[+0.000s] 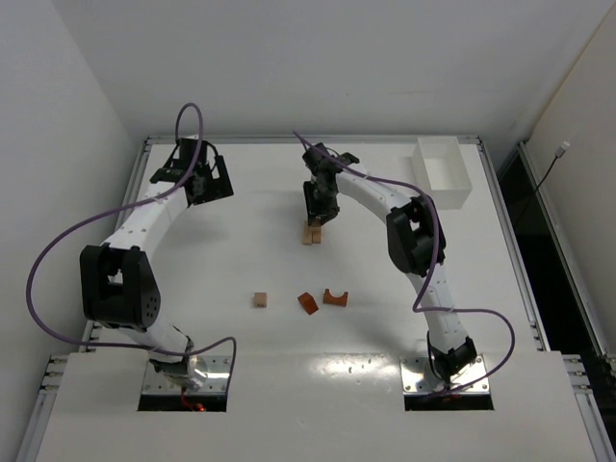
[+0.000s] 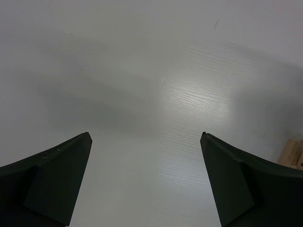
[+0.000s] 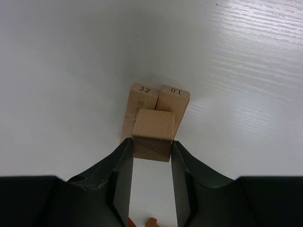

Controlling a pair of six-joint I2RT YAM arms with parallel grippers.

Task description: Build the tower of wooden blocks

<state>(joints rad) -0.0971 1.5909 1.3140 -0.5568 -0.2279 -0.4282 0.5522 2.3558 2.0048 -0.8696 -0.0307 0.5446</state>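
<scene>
- We see the white table carrying everything, with both arm bases at its 6 o'clock edge.
- The white tray sits toward 1 o'clock on the table, well apart from the blocks.
- The left gripper hangs over bare table toward 10 o'clock, its jaws spread wide with nothing between them.
- The right gripper points down just past the table's middle, toward 12 o'clock. Its jaws are clamped on a tan cube, one finger on each side face.
- Two tan bars sit side by side and touching, at 6 o'clock of that gripper in the top view. The held cube lines up with their seam, and we cannot tell whether it rests on them.
- A loose tan cube lies at 7 o'clock from the bars, well apart.
- An orange arch lies at 5 o'clock from the bars.
- An orange wedge lies at 6 o'clock from the bars, just beside the arch at its 9 o'clock and not touching it.
</scene>
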